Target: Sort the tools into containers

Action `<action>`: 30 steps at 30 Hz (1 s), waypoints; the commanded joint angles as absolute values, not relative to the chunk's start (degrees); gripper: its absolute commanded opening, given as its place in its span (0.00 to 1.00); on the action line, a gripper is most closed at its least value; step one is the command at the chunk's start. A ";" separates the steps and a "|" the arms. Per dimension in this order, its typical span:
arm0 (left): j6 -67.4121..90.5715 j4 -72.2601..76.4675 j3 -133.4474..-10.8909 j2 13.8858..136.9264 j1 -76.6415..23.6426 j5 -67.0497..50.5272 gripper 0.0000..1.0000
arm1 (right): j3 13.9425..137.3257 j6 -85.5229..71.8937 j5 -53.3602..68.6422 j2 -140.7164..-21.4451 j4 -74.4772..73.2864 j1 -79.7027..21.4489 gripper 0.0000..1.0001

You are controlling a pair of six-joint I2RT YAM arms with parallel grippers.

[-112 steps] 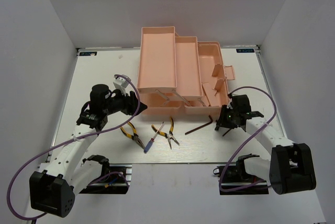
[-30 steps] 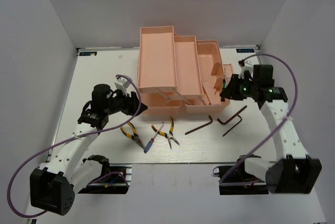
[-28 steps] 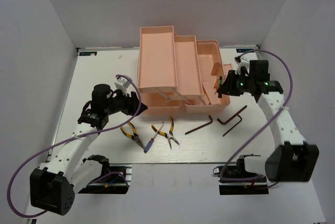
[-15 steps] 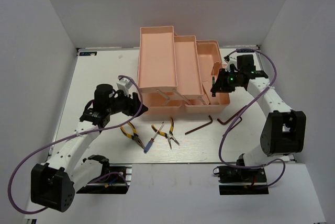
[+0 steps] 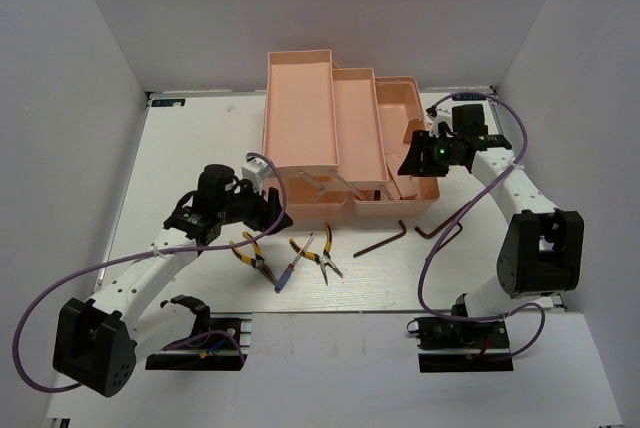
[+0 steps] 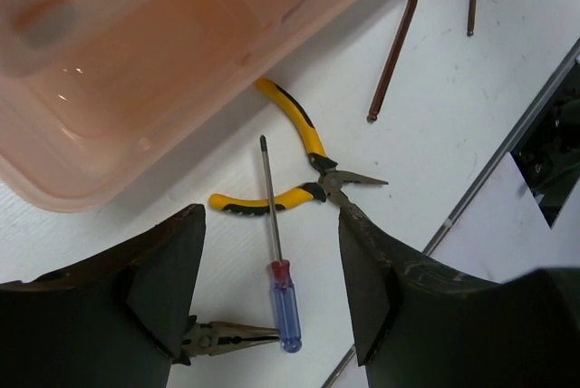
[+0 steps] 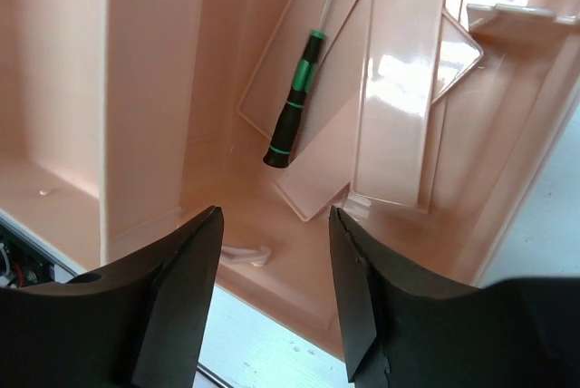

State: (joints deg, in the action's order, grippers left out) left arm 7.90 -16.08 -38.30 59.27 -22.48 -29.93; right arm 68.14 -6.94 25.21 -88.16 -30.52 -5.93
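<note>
We note the left gripper [image 6: 272,302] over the white table [image 6: 471,107], its matte dark fingers spread with nothing between them. Under it lies the blue-handled screwdriver [image 6: 282,275], with a thin steel shaft and a red collar. Beside the screwdriver, yellow-handled pliers [image 6: 319,170] lie with handles splayed. Second pliers [image 6: 231,338] show only their tips. A slim, brownish L-shaped hex key [image 6: 391,48] lies near. The right gripper [image 7: 272,306] is likewise parted and empty. It hangs over the glossy, translucent salmon-pink toolbox [image 7: 145,89]. The green-black tool [image 7: 292,116] lies inside the base.
</note>
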 commanded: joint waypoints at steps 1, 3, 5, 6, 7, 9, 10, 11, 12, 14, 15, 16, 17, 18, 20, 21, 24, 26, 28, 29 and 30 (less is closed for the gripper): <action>6.86 -19.07 -40.96 58.80 -24.87 -27.78 0.71 | 69.08 -4.31 27.33 -87.19 -29.71 -5.89 0.57; 6.86 -20.73 -40.96 58.80 -26.71 -25.85 0.71 | 69.08 -3.08 27.68 -86.31 -30.32 -5.71 0.58; 6.86 -24.77 -42.53 59.41 -28.81 -23.14 0.71 | 68.82 -0.35 27.25 -83.59 -31.89 -5.36 0.60; 6.86 -26.44 -43.06 60.63 -29.52 -21.64 0.71 | 67.34 -0.26 27.33 -81.67 -31.73 -5.19 0.52; 6.86 -28.20 -44.20 61.43 -30.31 -20.23 0.71 | 66.45 1.82 27.68 -79.48 -31.21 -4.66 0.13; 6.86 -32.77 -45.26 62.83 -32.77 -16.01 0.71 | 63.04 2.11 27.33 -76.22 -29.97 -4.05 0.00; 7.64 -34.00 -45.79 64.32 -33.83 -14.26 0.71 | 62.32 2.28 28.29 -74.46 -29.54 -3.69 0.00; 8.17 -34.62 -46.49 64.86 -34.97 -12.59 0.71 | 61.62 2.46 28.56 -72.88 -29.62 -3.43 0.00; 8.17 -35.67 -46.49 65.73 -37.07 -12.05 0.71 | 60.13 2.72 28.74 -72.43 -29.88 -3.34 0.00; 9.48 -37.78 -49.21 69.41 -39.19 -8.64 0.71 | 58.81 2.99 29.27 -70.94 -30.15 -2.64 0.00; 10.01 -39.62 -50.52 70.56 -41.29 -7.31 0.72 | 58.19 3.42 29.27 -70.75 -30.32 -2.55 0.05; 11.06 -40.25 -50.54 71.62 -42.27 -4.77 0.72 | 57.66 3.51 29.53 -70.40 -30.50 -1.85 0.30; 11.60 -40.86 -51.15 73.46 -43.23 -3.53 0.74 | 57.48 4.21 29.88 -70.40 -30.50 -1.67 0.35; 11.60 -40.87 -51.15 74.35 -44.81 -2.73 0.74 | 57.22 4.13 30.49 -70.31 -30.85 -1.06 0.38; 12.91 -40.87 -51.15 76.19 -46.14 -2.02 0.75 | 57.04 4.22 31.46 -70.31 -30.85 -0.88 0.42; 12.92 -40.09 -51.15 77.77 -46.84 -2.02 0.75 | 57.04 4.04 31.64 -70.14 -31.02 -0.62 0.42; 14.06 -39.56 -51.15 79.45 -49.21 -0.36 0.75 | 56.87 3.96 32.25 -70.14 -31.03 -0.79 0.42; 14.06 -39.55 -51.67 80.24 -50.01 0.18 0.76 | 56.52 3.78 33.30 -70.40 -30.76 1.14 0.43; 14.59 -39.55 -51.68 81.56 -50.62 0.88 0.76 | 56.51 3.43 34.18 -70.93 -30.85 1.58 0.43; 14.59 -39.03 -51.68 81.56 -51.32 0.88 0.76 | 56.77 3.51 34.54 -71.54 -31.02 1.58 0.43; 14.59 -39.02 -51.68 82.17 -51.33 0.88 0.76 | 56.78 3.34 34.72 -71.72 -31.20 1.67 0.43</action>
State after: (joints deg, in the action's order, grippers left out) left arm 13.63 -39.22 -49.65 82.15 -50.59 -1.06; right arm 57.10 3.20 32.12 -70.98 -31.48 1.13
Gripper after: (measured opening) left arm 0.763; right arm 0.429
